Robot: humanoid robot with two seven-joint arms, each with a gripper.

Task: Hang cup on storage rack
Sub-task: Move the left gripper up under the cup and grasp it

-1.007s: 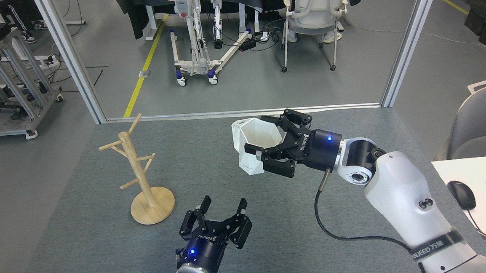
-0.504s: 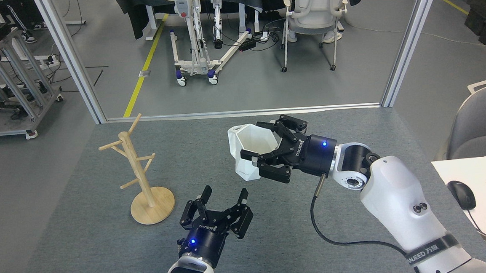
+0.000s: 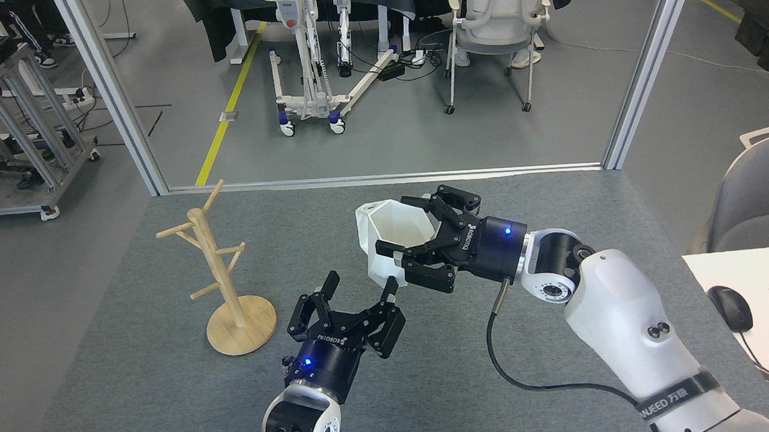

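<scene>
The white faceted cup [image 3: 386,242] hangs above the grey table with its hexagonal mouth turned up and toward me. My right gripper [image 3: 407,236] is shut on its right side, one finger over the rim and one below. My left gripper [image 3: 360,289] stands open just below and left of the cup, its right fingertip close under the cup's bottom edge. The wooden storage rack [image 3: 217,266] stands upright on its round base at the left of the table, well apart from both grippers, with nothing on its pegs.
The grey table [image 3: 135,391] ends at a metal frame along its far edge. A white desk with a mouse [image 3: 729,307] and a keyboard sits at the right. A grey chair [image 3: 767,199] stands behind that desk.
My right gripper has carried the cup to the left and slightly down. My left gripper has risen toward the cup and now sits right under it.
</scene>
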